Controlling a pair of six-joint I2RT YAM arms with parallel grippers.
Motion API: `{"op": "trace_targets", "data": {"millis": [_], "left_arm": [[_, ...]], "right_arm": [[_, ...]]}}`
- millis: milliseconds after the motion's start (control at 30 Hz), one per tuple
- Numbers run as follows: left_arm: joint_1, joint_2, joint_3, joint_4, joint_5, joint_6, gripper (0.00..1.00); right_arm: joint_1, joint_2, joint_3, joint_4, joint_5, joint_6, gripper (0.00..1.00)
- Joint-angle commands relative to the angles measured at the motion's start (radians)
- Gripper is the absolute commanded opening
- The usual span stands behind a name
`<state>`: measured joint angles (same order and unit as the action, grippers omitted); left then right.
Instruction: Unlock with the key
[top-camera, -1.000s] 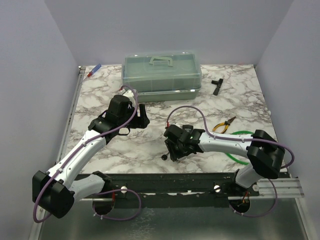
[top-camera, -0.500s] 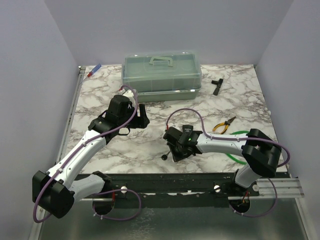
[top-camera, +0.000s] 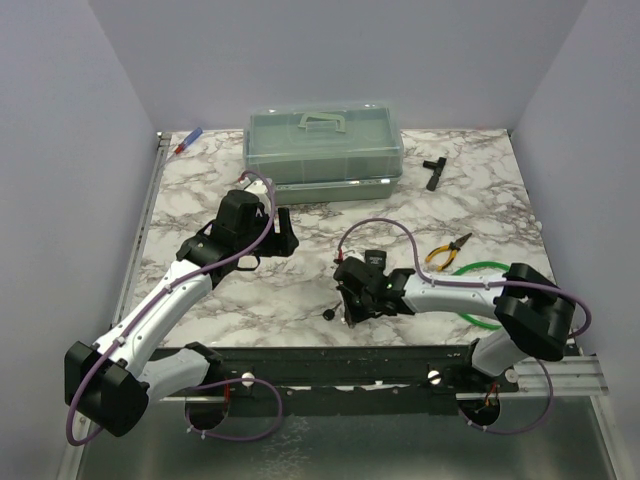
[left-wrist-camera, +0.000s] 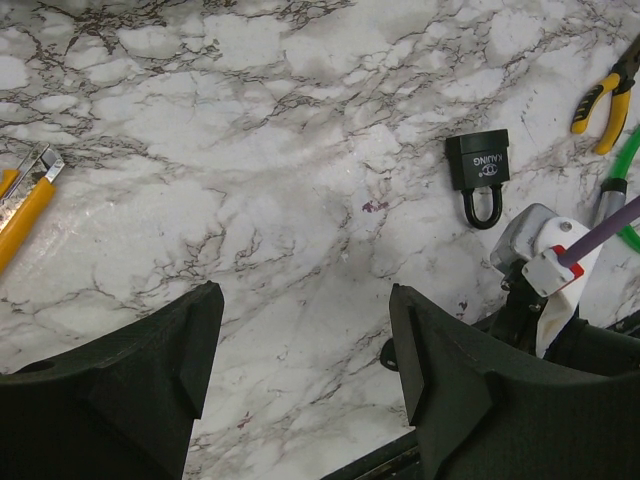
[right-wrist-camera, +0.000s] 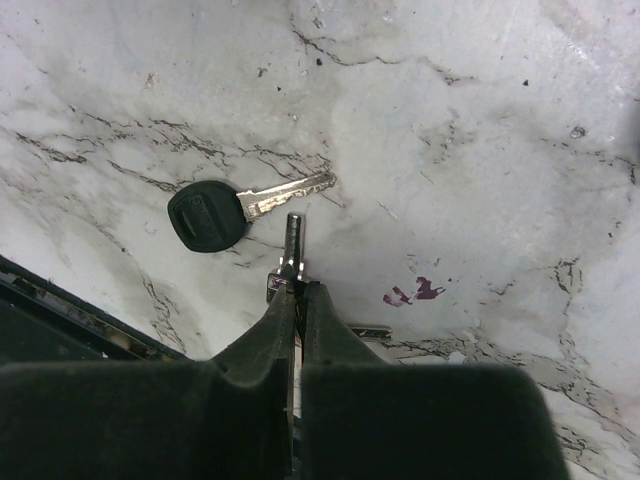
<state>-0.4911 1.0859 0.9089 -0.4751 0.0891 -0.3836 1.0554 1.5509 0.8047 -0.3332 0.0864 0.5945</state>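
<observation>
Clamped shut over the last second, right claw (right-wrist-camera: 297, 288), fingers pressed flat together right by the key (right-wrist-camera: 215, 217). Not gripping that key, though: lying flat on the marble table (right-wrist-camera: 480, 120), black head to the left in the wrist view, silver blade pointing right, just beyond the fingertips. Showing at the closed tips, a thin metal stub (right-wrist-camera: 292, 232), just beside the blade; cannot tell what. From above, same story: key a small dark dot just left of the claw, near the front edge. Over to the left claw (left-wrist-camera: 305, 300): wide open, hovering above bare marble, holding nothing, unchanged from a second ago. Seen from its camera, padlock (left-wrist-camera: 478, 165) flat on the table, shackle pointing down in that view. Beyond it, yellow-handled pliers (left-wrist-camera: 598, 100) near a green ring (left-wrist-camera: 625, 190). Off to the other side, an orange knife (left-wrist-camera: 25, 205). At the far edge, a lidded box (top-camera: 323, 145).
</observation>
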Motion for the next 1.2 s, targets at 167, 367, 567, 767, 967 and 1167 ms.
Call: {"op": "trace_targets", "data": {"millis": [167,367,567,767,967,1167], "left_arm": [[0.000,-0.017,0.012,-0.011,0.062,-0.011,0.73],[0.000,-0.021,0.012,-0.002,0.116,-0.059,0.73],[0.000,-0.032,0.001,0.014,0.137,-0.096,0.72],[-0.001,-0.040,-0.061,0.090,0.233,-0.253,0.71],[-0.014,-0.060,-0.183,0.203,0.290,-0.389,0.67],[-0.045,-0.053,-0.234,0.249,0.298,-0.453,0.65]], "right_arm": [[0.008,-0.128,-0.106,0.085,0.040,0.042,0.00],[0.008,-0.189,-0.152,0.160,0.076,0.107,0.00],[0.008,-0.294,-0.186,0.196,0.114,0.140,0.00],[0.008,-0.364,-0.212,0.208,0.172,0.164,0.00],[0.008,-0.380,-0.216,0.221,0.190,0.215,0.00],[0.008,-0.429,-0.232,0.275,0.198,0.192,0.00]]}}
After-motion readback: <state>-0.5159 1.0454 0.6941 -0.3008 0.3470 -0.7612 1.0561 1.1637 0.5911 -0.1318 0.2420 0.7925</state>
